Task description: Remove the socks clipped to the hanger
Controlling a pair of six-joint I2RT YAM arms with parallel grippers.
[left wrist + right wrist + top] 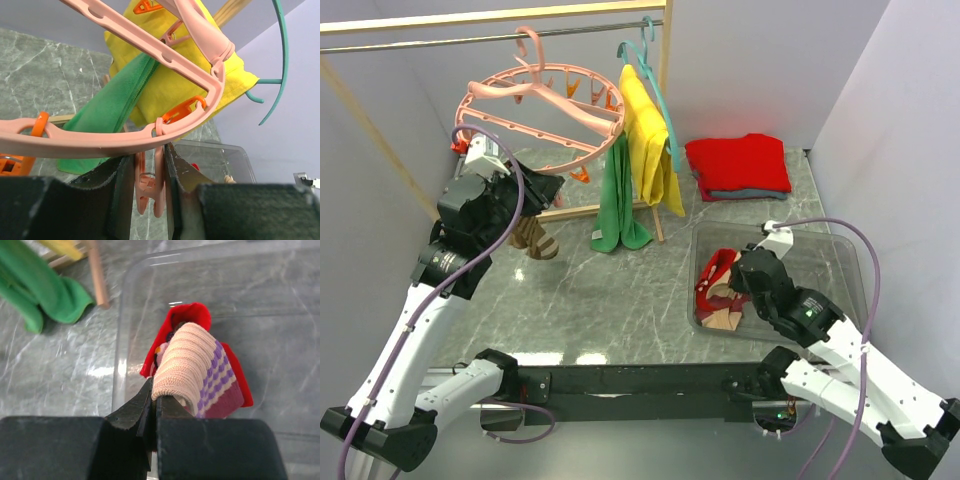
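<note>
Marble counter (pixel 620 290): left end effector (pixel 150 167) pinches a pink clip (pixel 149 197) on the hanger (pixel 100 145); squeeze squarely, freeing the striped sock (pixel 535 240). Right end effector (pixel 154 397) closed.

A grey marbled table (pixel 620 290) is carrying a clear plastic bin (pixel 820 255) near right and a folded red garment (pixel 737 163) far right.

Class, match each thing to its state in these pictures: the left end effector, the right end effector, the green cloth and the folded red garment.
Things:
1. left end effector
2. right end effector
3. green cloth
4. folded red garment

States:
A. lies on the table
B. closed on a pink clip
C. hangs beside the yellow cloth
D. closed on a striped sock over the clear bin

Pairs: 1-B, 2-D, 3-C, 4-A.
</note>
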